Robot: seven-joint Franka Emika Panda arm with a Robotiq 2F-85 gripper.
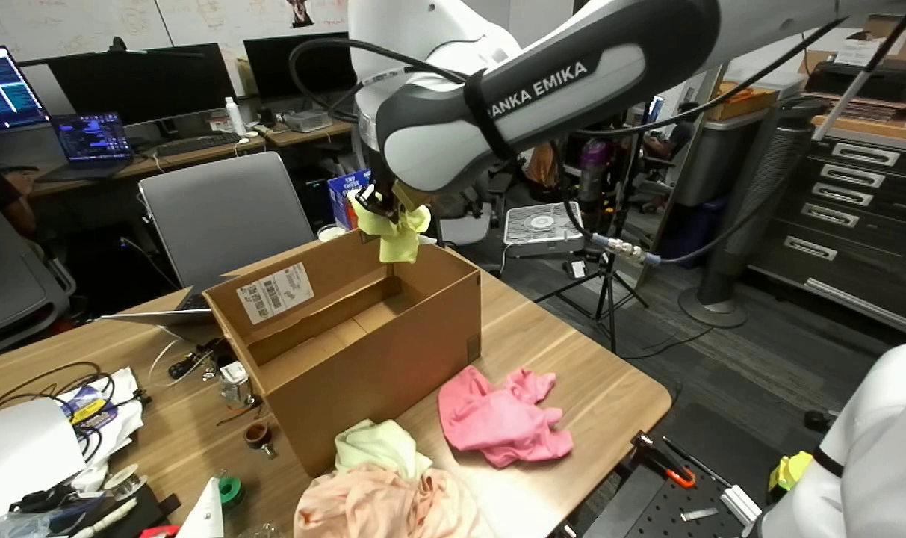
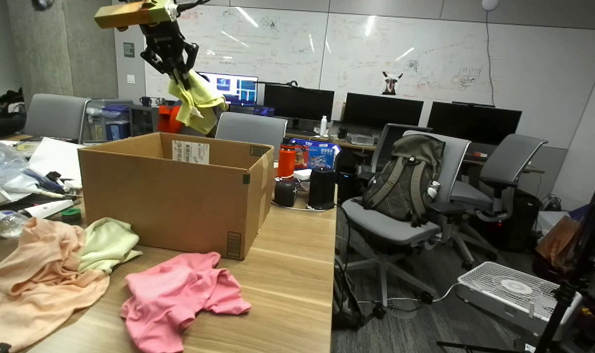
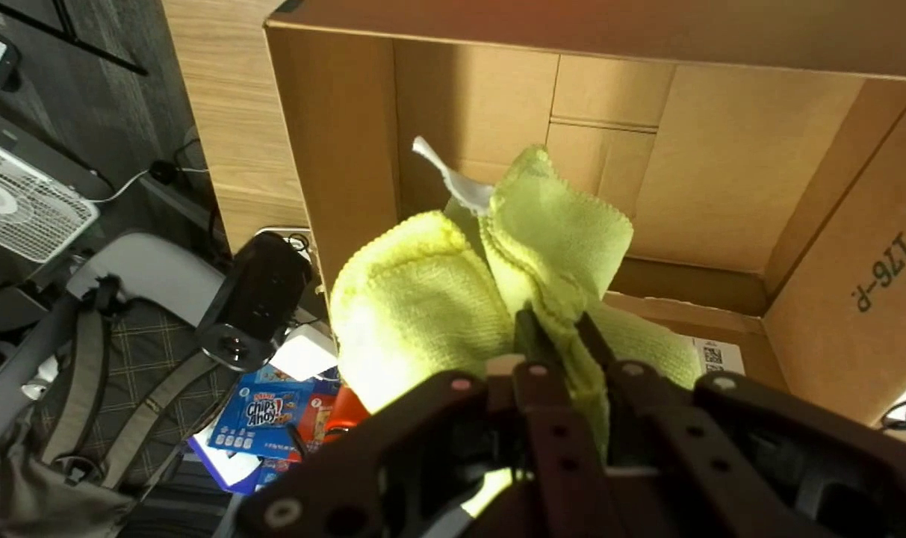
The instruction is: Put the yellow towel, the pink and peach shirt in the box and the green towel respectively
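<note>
1 yellow towel (image 2: 201, 98) hangs clasped in the hand (image 3: 558, 323) above the box (image 1: 378, 359), itself near an edge of the surface (image 2: 292, 274): apparently step 1, boxing the towel, with the next move likely calling for lowering inside the box's rim, then release.

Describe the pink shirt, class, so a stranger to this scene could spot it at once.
Find the cardboard box on the wooden table. Outside it, on its near side in both exterior views, lies the crumpled pink shirt. Its strong pink sets it apart from the peach shirt and pale green towel bunched together nearby.
</note>
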